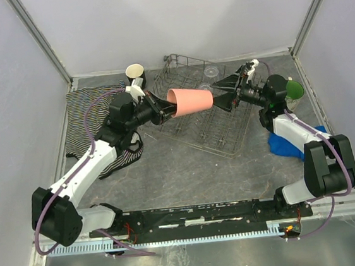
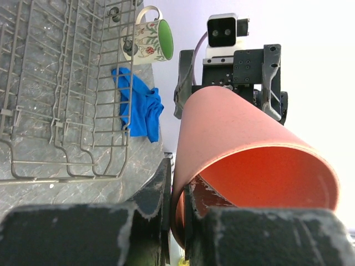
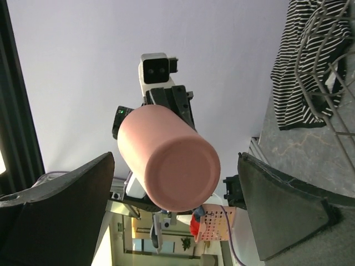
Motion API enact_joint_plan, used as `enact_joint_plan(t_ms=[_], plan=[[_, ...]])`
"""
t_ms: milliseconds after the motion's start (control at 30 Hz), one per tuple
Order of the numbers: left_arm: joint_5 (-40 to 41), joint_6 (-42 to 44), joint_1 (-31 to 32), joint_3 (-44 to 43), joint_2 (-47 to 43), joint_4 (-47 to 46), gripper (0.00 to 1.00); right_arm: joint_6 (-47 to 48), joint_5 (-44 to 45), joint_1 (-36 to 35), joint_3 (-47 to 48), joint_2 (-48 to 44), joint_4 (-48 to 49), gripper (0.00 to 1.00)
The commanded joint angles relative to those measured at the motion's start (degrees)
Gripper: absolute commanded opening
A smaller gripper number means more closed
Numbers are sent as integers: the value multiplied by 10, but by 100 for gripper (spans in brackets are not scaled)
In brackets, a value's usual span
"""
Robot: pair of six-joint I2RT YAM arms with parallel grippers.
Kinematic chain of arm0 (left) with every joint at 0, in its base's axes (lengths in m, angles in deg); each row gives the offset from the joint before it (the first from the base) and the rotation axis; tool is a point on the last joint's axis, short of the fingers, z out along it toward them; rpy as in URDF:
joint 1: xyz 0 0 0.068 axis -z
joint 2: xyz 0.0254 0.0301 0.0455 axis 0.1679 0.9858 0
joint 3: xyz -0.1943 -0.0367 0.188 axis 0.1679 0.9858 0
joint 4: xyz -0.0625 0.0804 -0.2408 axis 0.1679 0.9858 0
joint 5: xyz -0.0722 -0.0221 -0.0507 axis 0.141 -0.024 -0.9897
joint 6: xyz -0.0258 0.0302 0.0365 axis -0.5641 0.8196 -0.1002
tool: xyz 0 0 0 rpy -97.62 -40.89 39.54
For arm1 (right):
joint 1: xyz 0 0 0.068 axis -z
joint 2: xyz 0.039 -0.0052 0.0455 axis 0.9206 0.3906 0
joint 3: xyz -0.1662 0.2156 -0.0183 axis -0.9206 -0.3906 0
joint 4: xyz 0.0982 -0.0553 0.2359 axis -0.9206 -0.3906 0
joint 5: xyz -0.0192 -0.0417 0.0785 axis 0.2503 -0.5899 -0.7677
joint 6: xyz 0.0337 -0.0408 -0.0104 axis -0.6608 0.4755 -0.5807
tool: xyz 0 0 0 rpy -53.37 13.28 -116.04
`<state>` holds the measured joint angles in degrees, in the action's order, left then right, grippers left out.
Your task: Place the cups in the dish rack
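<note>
On the tumbler rim, left tool

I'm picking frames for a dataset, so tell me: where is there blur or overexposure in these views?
Top view: evenly lit, sharp throughout. Left wrist: the left end effector looks soft up close, and the backdrop beside the pink cup is washed out white. Right wrist: cup crisp, bright yellowish patch below it.

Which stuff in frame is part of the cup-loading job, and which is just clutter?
Job:
- pink tumbler, pinched at its rim by the left fingers
- black mug
- clear glass
- floral mug
- dish rack

Lying about:
- striped cloth
- blue cloth
</note>
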<state>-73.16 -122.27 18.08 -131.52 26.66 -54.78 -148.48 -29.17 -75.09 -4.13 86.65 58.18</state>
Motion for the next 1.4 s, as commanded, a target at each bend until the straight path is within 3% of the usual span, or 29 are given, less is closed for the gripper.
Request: enact_joint_plan(t_ms=[0, 433, 1000, 1367], plan=[[-21, -24, -4, -9, 17, -62, 3, -39, -20, 2, -5, -8, 73, 100], [-30, -31, -4, -34, 66, -102, 3, -81, -26, -6, -13, 1, 110, 100], [-38, -60, -6, -42, 74, -141, 3, 7, -24, -47, 0, -7, -14, 100], [-42, -55, -9, -32, 62, -128, 3, -7, -6, -50, 13, -2, 6, 99]])
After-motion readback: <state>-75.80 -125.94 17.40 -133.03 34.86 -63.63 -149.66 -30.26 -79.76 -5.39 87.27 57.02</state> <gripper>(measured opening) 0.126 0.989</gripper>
